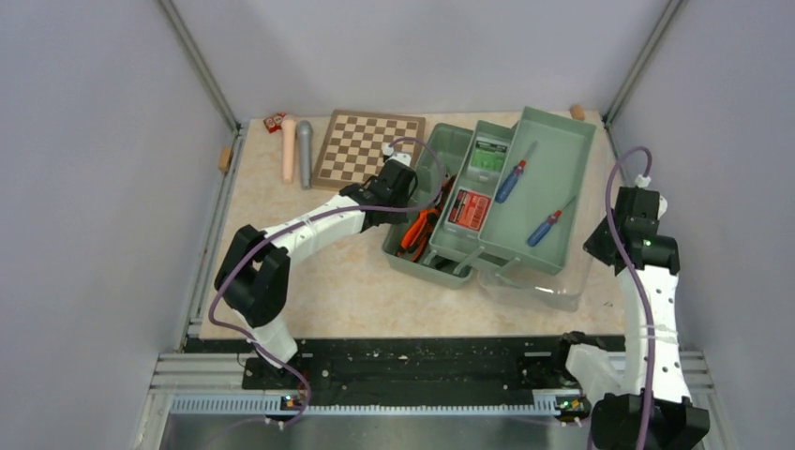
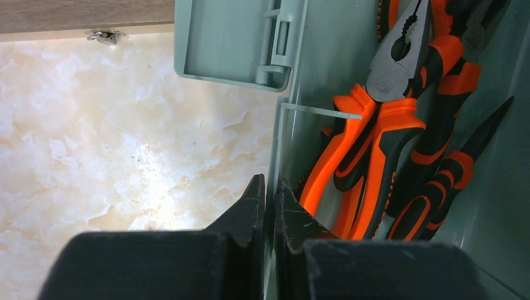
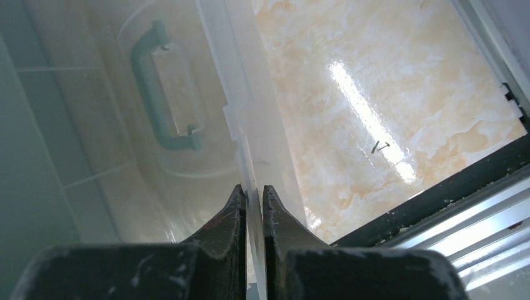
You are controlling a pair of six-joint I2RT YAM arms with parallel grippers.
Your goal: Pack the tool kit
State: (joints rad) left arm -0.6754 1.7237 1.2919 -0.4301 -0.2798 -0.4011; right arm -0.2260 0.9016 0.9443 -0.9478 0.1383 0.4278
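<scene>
Seen from overhead, much of the sage-green toolbox point(image 1: 422, 264) is hidden. It stands open right of centre on the table point(image 1: 319, 291), its fold-out trays cover most of the tub, and both arms mask their own fingertips. The wrist cameras fill the gap.

The left gripper point(image 2: 269, 186) is pinched closed on the toolbox's thin upright left wall, one finger outside and one inside. The right gripper point(image 3: 251, 190) is closed on the rim of the translucent lid point(image 1: 539, 286), which lies low at the box's near right. The lid's green handle point(image 3: 156, 94) shows plainly through the plastic (cloudy, faintly glossy).

The tabletop is cream and marbled with a bright streak of glare. Plain grey walls enclose it, and a black rail runs along the near edge.

- **Wide tray** point(image 1: 562, 159): holds two blue-and-red screwdrivers point(image 1: 513, 178).
- **Chessboard** point(image 1: 367, 148): brown, lies just beyond the left arm.
- **Narrow tray** point(image 1: 495, 126): carries a green-labelled box point(image 1: 488, 155) and a red-labelled box point(image 1: 469, 208), their print unreadable.
- **Pliers** point(image 2: 375, 144): orange and black with ribbed grips, piled in the tub and cut off by the frame.
- **Cylinders**: a pink cylinder point(image 1: 289, 150) and a grey cylinder point(image 1: 305, 155) lie side by side at the far left.
</scene>
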